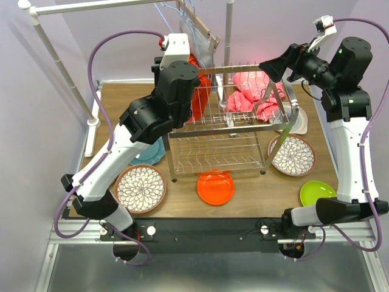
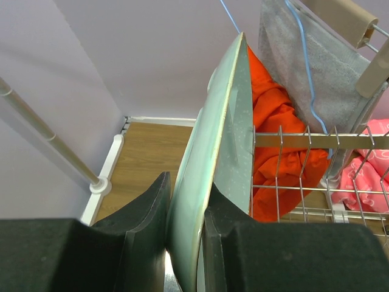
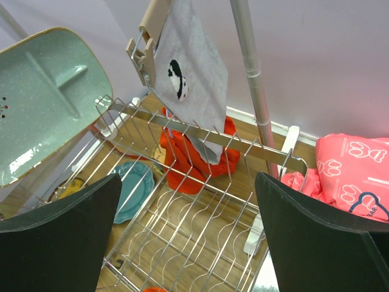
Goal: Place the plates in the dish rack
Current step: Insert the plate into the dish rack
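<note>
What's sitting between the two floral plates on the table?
The orange plate, just in front of the dish rack. The top view shows it between the left floral plate and right floral plate.

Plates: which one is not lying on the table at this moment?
The mint plate, held on edge by the left gripper beside the dish rack; the others rest on the table.

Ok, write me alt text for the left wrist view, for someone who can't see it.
The left gripper is shut on the rim of a mint plate, holding it on edge beside the upper wires of the chrome dish rack. Behind are an orange-red cloth, a grey towel on a hanger, and a pink cloth at far right.
</note>
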Motion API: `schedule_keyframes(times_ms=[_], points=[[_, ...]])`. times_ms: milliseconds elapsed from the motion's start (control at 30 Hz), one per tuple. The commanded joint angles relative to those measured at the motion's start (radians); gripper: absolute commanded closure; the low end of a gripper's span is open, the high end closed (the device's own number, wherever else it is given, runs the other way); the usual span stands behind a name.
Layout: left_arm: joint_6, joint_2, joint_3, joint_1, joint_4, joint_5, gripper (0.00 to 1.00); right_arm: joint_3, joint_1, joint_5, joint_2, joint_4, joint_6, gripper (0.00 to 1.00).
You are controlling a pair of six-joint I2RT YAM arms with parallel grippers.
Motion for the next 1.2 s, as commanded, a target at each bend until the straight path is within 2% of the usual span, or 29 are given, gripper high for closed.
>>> schedule_keyframes(times_ms=[0,433,767,1167], points=[[-0.048,-0.012,-0.024,-0.003,-0.003,0.007,1.00,-0.003,-0.001,-0.004,-0.003,0.008,0.014,0.00],[-0.087,-0.009,-0.043,-0.020,-0.074,0.018,0.97,-0.013,-0.001,-0.004,-0.012,0.009,0.016,0.00],[-0.140,0.002,-0.051,-0.042,-0.132,0.012,0.84,-0.019,-0.001,-0.002,-0.020,0.009,0.016,0.00],[-0.198,0.014,-0.069,-0.066,-0.184,0.003,0.76,-0.022,-0.003,-0.007,-0.025,0.011,0.017,0.00]])
